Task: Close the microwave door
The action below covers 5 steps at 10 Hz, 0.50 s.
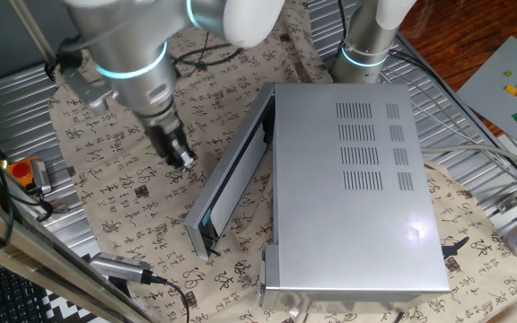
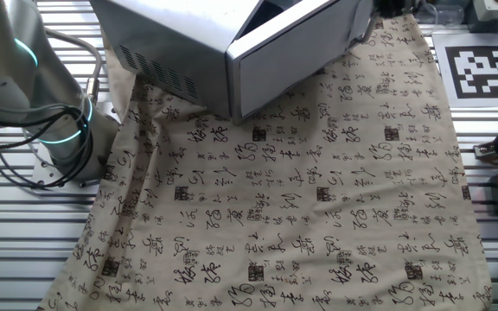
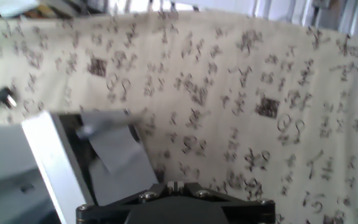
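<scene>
Microwave [image 1: 357, 188]: brushed silver-grey sheet metal, smooth, with a soft sheen and one bright glare spot on the top panel. Microwave door [image 1: 232, 175]: same satin metal outside, darker inner face. Tablecloth [image 2: 318, 207]: matt beige woven cloth, printed with dark characters, slightly wrinkled. Table [image 2: 7, 225]: ribbed bare metal. Gripper [image 1: 179, 154]: dark, with shiny metal tip.

1. Lighting: bright, even, diffuse in both fixed views; shadows soft.
2. Glare: a small highlight on the microwave [image 1: 357, 188] top panel.
3. Blur: the arm [image 1: 142, 63] is motion-blurred in one fixed view.
4. Hand view: soft, smeared throughout; the upper edge is washed out.
</scene>
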Each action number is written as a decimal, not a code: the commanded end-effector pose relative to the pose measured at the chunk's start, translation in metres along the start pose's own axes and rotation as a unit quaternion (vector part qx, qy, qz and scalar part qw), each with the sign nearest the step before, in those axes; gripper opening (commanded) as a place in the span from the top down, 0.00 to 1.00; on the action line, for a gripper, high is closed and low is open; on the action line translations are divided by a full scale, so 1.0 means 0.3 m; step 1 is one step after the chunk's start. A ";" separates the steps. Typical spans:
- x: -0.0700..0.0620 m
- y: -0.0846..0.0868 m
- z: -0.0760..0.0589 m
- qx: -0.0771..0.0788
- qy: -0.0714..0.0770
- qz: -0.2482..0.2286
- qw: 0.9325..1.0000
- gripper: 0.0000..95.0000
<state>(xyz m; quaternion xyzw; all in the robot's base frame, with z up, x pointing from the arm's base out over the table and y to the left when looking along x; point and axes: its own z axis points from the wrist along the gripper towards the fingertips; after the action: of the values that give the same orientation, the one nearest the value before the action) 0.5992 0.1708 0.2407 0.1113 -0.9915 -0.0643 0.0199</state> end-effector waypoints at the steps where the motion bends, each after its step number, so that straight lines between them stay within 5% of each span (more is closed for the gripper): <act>1: -0.013 0.029 0.004 0.000 -0.003 0.010 1.000 1.00; 5: -0.029 0.103 0.001 -0.004 0.001 0.041 0.999 1.00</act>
<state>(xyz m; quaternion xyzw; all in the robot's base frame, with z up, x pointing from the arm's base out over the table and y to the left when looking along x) 0.6007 0.2032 0.2440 0.0711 -0.9950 -0.0665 0.0236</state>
